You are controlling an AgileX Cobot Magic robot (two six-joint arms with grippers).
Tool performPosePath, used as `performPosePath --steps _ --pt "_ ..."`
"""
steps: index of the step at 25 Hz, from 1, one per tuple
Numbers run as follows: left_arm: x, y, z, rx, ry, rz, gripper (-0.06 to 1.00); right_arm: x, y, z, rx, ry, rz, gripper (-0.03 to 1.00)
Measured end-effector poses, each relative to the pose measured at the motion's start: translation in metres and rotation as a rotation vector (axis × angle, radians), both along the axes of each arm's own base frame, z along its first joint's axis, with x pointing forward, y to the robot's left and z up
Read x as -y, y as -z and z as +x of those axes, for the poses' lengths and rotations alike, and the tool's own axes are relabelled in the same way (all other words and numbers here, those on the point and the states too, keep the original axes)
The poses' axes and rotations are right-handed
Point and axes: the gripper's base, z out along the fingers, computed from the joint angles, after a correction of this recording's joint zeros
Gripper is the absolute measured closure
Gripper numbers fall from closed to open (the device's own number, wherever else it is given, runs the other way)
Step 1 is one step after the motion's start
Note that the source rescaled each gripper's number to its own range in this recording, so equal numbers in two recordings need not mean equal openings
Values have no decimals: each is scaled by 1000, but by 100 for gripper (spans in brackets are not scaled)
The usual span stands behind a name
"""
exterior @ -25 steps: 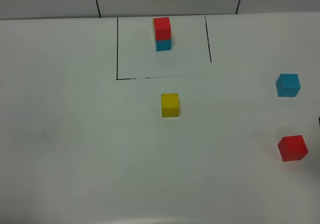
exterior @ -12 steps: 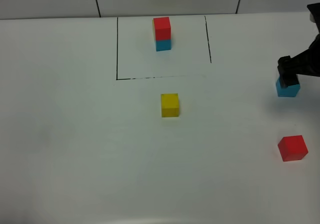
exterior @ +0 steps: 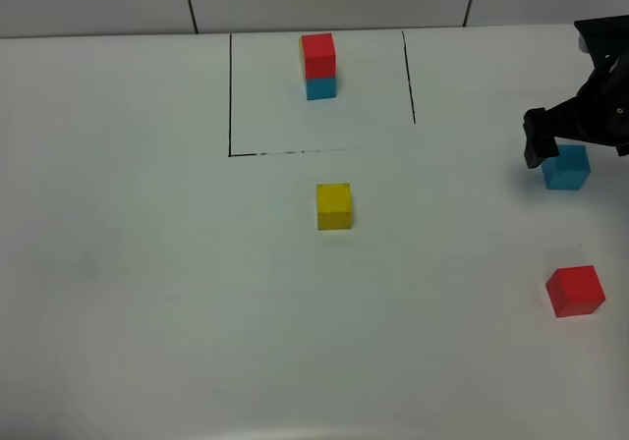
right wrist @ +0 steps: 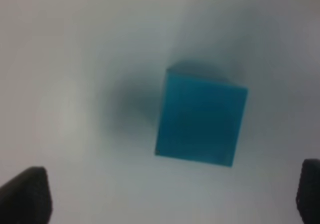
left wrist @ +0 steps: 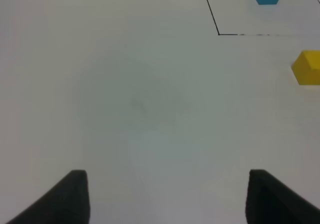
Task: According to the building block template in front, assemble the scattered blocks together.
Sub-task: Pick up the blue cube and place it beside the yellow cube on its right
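Right wrist view: right gripper (right wrist: pixel 167 196) spread wide, dark fingertips at the frame edges, nothing between them; it hangs over the blue cube (right wrist: pixel 200 121) without touching it.
Blue cube: flat on the white table (exterior: pixel 147 263), near its right edge, about midway front to back; turned a little out of line with the jaws.
Left gripper (left wrist: pixel 167 184): jaws apart, bare table between them, holding nothing.
Red cube (exterior: pixel 574 291): near the right edge, closer to the front than the blue one, well apart from it.
Yellow cube (exterior: pixel 334 206): about the table's centre, just in front of the marked box (exterior: pixel 230 96).
Template (exterior: pixel 318 67): inside the box, near the far edge; red over blue, yellow sliver at its side.
Handling (judged): cube likely light, rigid and matte, so not slippery; no crushing risk.
Hold (judged): across two opposite side faces, centred, with the wrist turned to square the pads to them; a corner grip would twist it.
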Motion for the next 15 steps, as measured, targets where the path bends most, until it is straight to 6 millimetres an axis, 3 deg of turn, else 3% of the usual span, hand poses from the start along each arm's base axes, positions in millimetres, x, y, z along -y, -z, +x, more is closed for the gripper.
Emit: performPosePath --steps 15 --pt "0 0 0 0 0 0 53 14 35 17 -18 19 19 -3"
